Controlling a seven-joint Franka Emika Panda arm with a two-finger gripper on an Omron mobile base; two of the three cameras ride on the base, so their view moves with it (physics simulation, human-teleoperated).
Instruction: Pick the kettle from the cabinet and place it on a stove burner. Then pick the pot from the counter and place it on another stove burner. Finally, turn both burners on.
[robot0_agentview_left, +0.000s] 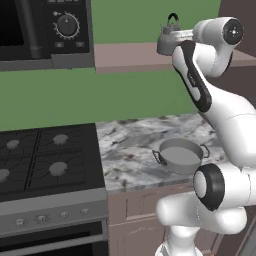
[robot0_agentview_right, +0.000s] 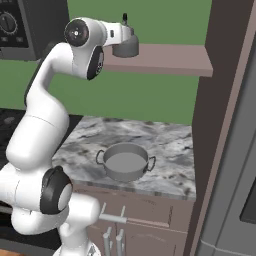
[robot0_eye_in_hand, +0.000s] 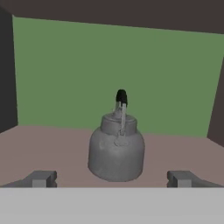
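Note:
The grey kettle with its black arched handle stands upright on the mauve cabinet shelf, centred just ahead of my gripper. The gripper is open, its fingertips spread wider than the kettle and holding nothing. From the base, the kettle sits on the shelf right at the end of my raised arm. The wide shallow pot rests on the marbled counter. The black stove, with burners under grates, lies to the left.
A black microwave with a dial hangs above the stove, left of the shelf. A tall dark brown panel closes the shelf's right end, with a grey appliance beyond it. Stove knobs line the front.

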